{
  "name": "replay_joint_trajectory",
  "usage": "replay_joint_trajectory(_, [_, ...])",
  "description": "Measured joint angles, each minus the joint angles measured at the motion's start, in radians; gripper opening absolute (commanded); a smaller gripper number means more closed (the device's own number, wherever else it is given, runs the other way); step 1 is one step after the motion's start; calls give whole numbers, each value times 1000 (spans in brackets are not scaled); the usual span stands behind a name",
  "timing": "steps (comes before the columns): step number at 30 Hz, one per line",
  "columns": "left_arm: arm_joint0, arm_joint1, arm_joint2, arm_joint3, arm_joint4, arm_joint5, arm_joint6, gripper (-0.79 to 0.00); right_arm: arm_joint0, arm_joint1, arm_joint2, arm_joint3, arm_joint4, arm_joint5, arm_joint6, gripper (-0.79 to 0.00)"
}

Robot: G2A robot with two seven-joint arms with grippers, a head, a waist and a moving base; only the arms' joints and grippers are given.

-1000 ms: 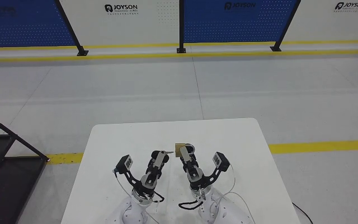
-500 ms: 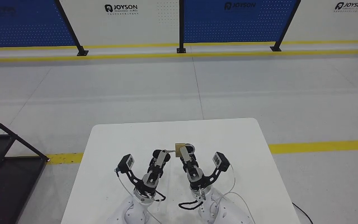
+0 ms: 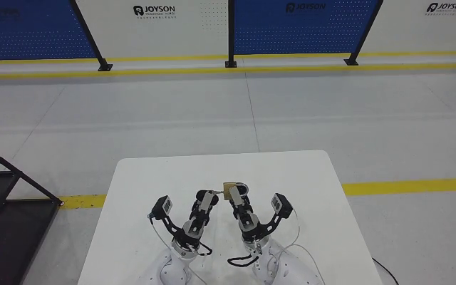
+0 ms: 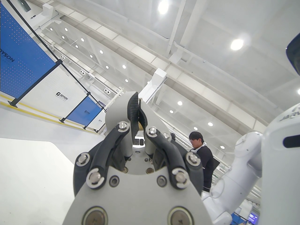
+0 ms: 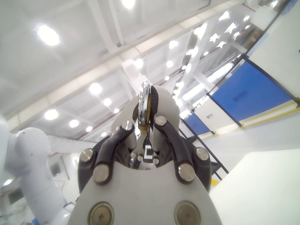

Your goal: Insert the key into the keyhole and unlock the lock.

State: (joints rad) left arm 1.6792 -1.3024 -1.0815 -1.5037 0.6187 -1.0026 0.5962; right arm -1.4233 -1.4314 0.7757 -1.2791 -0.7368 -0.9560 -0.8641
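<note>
Over the near half of the white tabletop (image 3: 299,171), both arms hold their loads in the air; positions below are given relative to the lock. The right gripper (image 3: 236,199) sits on the robot's side of the lock (image 3: 230,189), jaws clamped on the brass body, with the chrome shackle standing out past the fingertips. The left gripper (image 3: 207,197) stands just beside the lock on its left, jaws pinched narrow on the key (image 3: 216,192), whose blade points at the lock.

Change noted: over the last second the left gripper has crept toward the lock, and the gap at the key tip has closed until tip and brass look to be touching, or very nearly so. The lock itself has not shifted. Assessment: insertion is at the entry stage and no turn has been made. The keyhole cannot be made out, so blade alignment cannot be confirmed.

Well beyond the lock run a yellow floor line (image 3: 385,187) and blue-and-white barrier panels (image 3: 299,25); a black frame (image 3: 21,189) stands far to its left. None of these lies between key and lock. The only hindrance, by my reading, is alignment.
</note>
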Motion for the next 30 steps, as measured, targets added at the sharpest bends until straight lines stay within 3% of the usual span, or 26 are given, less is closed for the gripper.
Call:
replay_joint_trajectory(11, [2,-12,-7,2,39,9,25,-785,-33,0,30,-56,10,59,73,-785])
replay_joint_trajectory(30, [-8,-36,-1,28,73,-2,86,-785,-58,-27,48,-56,-103,135,-55,-785])
